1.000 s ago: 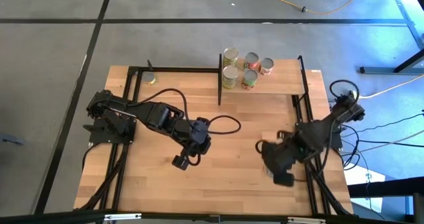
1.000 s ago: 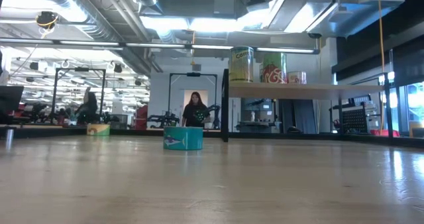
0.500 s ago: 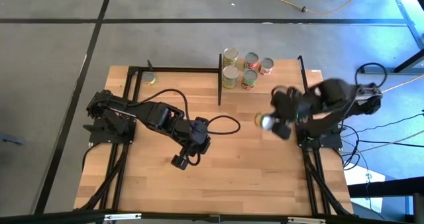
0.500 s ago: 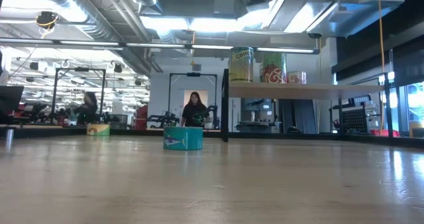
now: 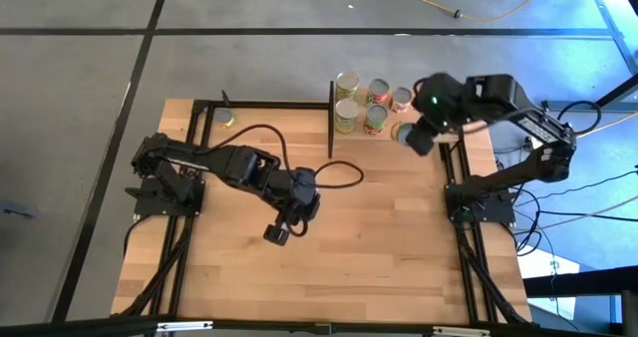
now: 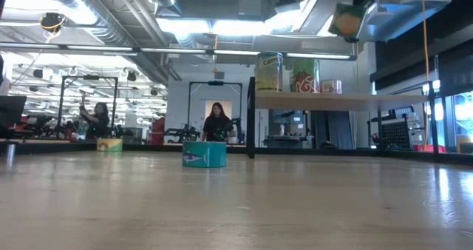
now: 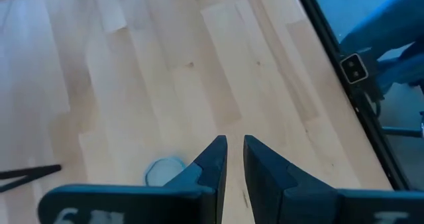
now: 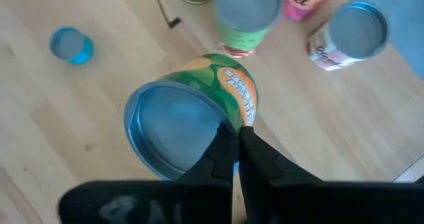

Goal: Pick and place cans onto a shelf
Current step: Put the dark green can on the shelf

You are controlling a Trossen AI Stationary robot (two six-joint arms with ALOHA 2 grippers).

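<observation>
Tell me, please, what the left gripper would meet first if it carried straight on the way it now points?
Most likely the bare tabletop. The left gripper points down at the wood, and nothing shows ahead of its fingertips. The small teal can lies off to one side, out of that line, though depth is hard to judge.

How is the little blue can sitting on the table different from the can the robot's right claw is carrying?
The teal can stands on the tabletop, below and left of the shelf; the green-labelled can hangs in the air over the shelf, pinched at its rim by the right gripper. The teal can is squat and upright, untouched; the carried one looks taller and tilted. Both are round tins with silvery tops.
</observation>
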